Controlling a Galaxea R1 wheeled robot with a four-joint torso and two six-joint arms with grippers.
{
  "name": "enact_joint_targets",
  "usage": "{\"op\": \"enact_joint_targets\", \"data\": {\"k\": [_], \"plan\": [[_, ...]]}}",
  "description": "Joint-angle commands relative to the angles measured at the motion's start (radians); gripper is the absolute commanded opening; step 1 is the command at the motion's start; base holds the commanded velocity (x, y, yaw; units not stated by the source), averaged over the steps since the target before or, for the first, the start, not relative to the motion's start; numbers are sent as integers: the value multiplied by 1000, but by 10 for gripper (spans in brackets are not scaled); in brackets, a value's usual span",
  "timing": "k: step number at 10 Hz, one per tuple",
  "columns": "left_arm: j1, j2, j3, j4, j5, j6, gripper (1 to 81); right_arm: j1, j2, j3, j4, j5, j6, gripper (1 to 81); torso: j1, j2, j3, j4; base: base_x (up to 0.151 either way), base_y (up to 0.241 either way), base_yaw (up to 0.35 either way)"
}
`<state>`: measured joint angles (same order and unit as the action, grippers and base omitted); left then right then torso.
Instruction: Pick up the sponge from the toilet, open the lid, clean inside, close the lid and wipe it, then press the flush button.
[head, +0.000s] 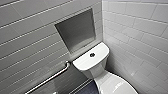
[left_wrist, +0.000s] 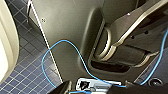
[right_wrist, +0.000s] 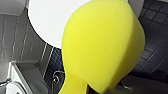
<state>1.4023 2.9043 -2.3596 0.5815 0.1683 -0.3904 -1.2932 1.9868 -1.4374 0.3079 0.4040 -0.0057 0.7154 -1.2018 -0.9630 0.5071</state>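
The bright yellow sponge (right_wrist: 102, 45) looms large in the right wrist view, pinched at its lower end by my right gripper (right_wrist: 96, 88), which is shut on it. Behind the sponge lies the white oval lid (right_wrist: 50, 22) of the toilet. From the head view, the lid (head: 113, 86) is down at the lower right. The white tank (head: 91, 58) stands behind it, with the round flush button (head: 92, 54) on its top. In the left wrist view I see my own dark body (left_wrist: 75, 30) and a blue cable (left_wrist: 47, 55), with nothing in front of the left gripper.
Grey tiled walls close in on both sides of the toilet corner. A recessed niche (head: 76, 32) sits above the tank. A metal grab bar (head: 50, 78) runs along the left wall. Dark blue floor tiles (left_wrist: 27, 72) lie beside a pale rounded body (left_wrist: 7, 37).
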Motion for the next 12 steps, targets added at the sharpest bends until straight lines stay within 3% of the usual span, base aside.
{"op": "enact_joint_targets", "data": {"k": [1,5,8,10,12], "plan": [[10,-13,-3,6,79,5,811,114,-44,46,16,-74,3,10,0,0,0,0,0,0,0],[16,-5,-21,4,77,4,811,375,51,-72,68,-254,3,10,4,-7,0,6,0,0,0],[19,38,-95,3,76,4,811,614,153,-225,82,-468,7,10,4,-7,0,6,0,0,0],[19,57,-107,3,76,4,811,705,261,-352,83,-508,7,10,4,-7,0,6,0,0,0],[27,64,-107,4,76,4,811,775,441,-604,120,-527,15,10,4,-7,0,6,0,0,0]]}}
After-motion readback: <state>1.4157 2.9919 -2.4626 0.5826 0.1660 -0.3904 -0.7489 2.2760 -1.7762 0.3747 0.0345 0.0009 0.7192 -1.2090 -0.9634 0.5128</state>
